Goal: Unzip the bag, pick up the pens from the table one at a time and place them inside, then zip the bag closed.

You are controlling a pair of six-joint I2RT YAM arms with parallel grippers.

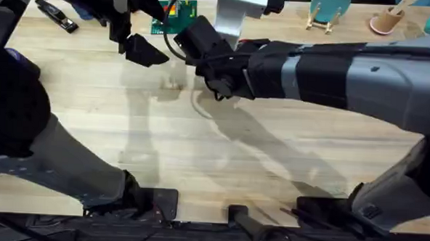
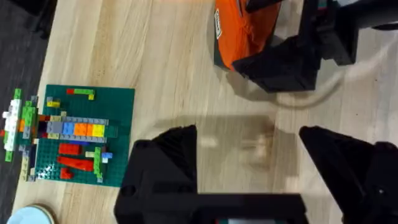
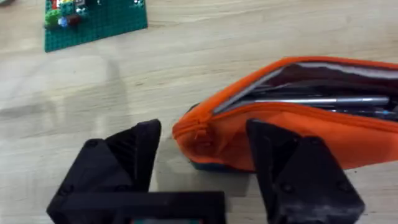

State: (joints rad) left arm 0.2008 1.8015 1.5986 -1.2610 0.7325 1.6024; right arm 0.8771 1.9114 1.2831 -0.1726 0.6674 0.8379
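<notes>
One bag (image 3: pixel 292 134), one green brick baseplate (image 2: pixel 84 134), one stapler (image 1: pixel 57 15).

crowded far middle, open planks near the bases

the right arm (image 1: pixel 333 71) stretches across the table (image 1: pixel 199 156), its right gripper (image 3: pixel 202 155) spread at the end of the open bag (image 3: pixel 292 124), blocking that end. the left gripper (image 2: pixel 249 168), fingers apart, hangs over bare wood between the bag and the green brick plate (image 2: pixel 81 134), which lies just beside. a stapler (image 1: pixel 56 14) sits far left, well apart. the broad near planks lie free.
</notes>
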